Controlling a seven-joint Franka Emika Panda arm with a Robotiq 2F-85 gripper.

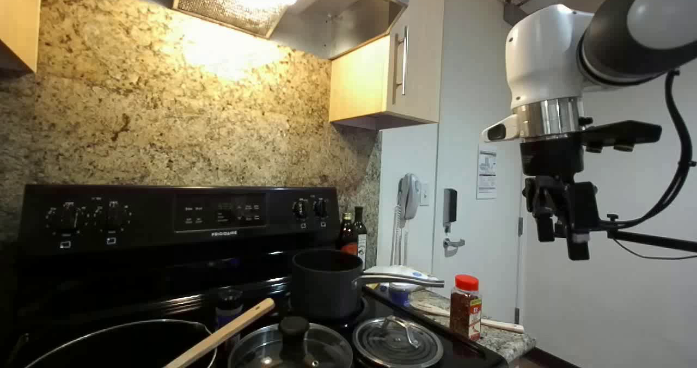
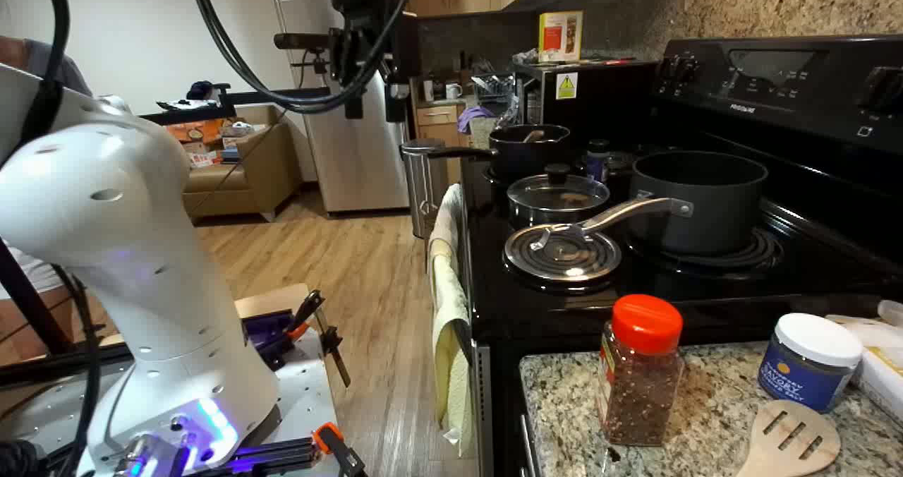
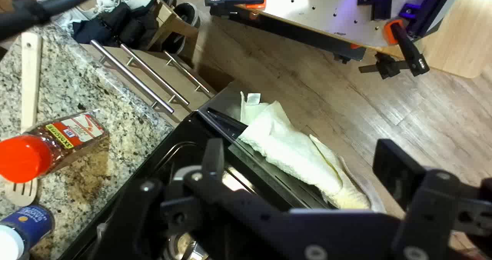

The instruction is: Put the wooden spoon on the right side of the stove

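Wooden spoon (image 1: 231, 330), slim and light tan, leans in a round dark pan (image 2: 525, 158) at the front left corner of the cooking surface of a large black stove (image 1: 163, 259), whose raised back panel reads FRIGIDAIRE. Past the stove's right edge, on a speckled granite surface (image 2: 564, 392), stands an upright clear bottle of red flakes with a red lid (image 2: 638, 385); its red, white and yellow label gives 3XMORE in the wrist view. Nearer the back edge, a round blue jar with a white lid (image 2: 808, 371) shows SAVORY and SALT, the other print being too small to make out. A slotted pale wooden spatula (image 2: 794, 438) lies by both, its head just beside the jar. Beyond the stove's left edge, a yellow sticker with a warning triangle (image 2: 566, 85) marks a black box-shaped appliance (image 2: 607, 96). The spoon's handle is straight and round-ended, tilted up across the pan's rim; its lower end is out of sight. A white jointed arm (image 1: 544, 57) reaches in with its wrist pointing down, the black gripper (image 3: 301, 156) hanging high up and well apart from the spoon. The jaws stand wide apart, seen plainly in the wrist view.
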